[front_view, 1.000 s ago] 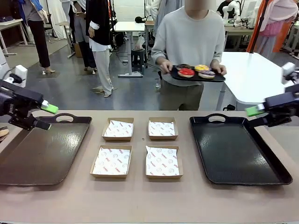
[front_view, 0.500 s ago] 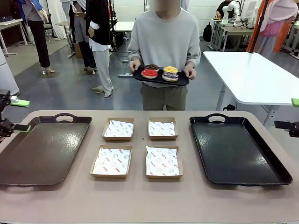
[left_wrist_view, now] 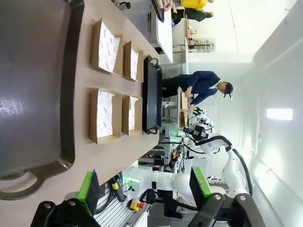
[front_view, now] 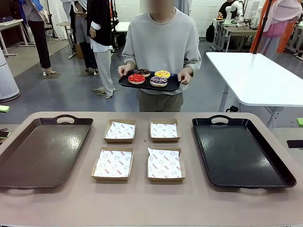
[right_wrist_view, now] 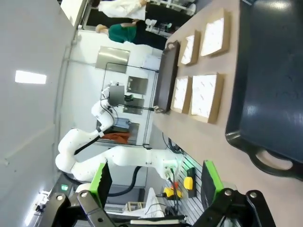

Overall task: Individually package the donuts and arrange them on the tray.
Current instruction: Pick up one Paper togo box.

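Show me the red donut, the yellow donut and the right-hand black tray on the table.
red donut (front_view: 136, 78): front view, glazed top.
yellow donut (front_view: 162, 74): front view, sprinkled top.
right-hand black tray (front_view: 241, 152): front view, bare floor.

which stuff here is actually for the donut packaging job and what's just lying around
For the job: four donuts, the small tray the person carries them on, four paper-lined boxes, brown tray, black tray.

Just around: white table behind on the right, people standing farther back.
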Controlling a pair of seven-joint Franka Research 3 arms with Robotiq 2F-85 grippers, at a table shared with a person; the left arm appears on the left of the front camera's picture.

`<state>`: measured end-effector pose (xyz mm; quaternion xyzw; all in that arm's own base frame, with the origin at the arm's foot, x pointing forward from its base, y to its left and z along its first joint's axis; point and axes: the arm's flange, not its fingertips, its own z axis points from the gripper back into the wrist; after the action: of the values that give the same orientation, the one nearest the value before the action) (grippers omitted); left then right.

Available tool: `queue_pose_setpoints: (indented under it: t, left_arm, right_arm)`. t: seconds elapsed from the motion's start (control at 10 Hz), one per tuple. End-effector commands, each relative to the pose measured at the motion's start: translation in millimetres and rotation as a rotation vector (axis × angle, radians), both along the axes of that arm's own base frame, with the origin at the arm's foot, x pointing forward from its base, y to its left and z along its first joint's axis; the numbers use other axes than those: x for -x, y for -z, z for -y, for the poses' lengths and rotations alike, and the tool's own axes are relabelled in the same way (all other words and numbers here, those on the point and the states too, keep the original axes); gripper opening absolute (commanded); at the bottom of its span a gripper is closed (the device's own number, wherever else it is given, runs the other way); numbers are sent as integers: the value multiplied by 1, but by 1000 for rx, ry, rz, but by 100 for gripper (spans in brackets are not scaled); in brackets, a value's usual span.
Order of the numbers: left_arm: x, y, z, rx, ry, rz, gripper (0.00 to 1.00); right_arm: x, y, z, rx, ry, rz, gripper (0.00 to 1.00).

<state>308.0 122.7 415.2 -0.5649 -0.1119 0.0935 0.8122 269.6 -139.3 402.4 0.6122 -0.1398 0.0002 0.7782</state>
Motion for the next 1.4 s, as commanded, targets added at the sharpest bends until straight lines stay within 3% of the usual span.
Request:
queue_pose_setpoints:
  t: [0.0, 0.1, 0.2, 1.3]
  left_arm:
    - [22, 9, 0, -12, 2, 14, 100]
    - [24, 7, 0, -30, 23, 25, 100]
    - [4, 1, -6, -4, -11, -4, 100]
    - [4, 1, -6, -4, -11, -4, 100]
  right_arm:
    - [12, -7, -4, 21, -1, -33, 100]
    - [12, -11, -7, 30, 6, -36, 100]
    - [3, -2, 2, 13, 1, -5, 100]
    - [3, -2, 2, 13, 1, -5, 100]
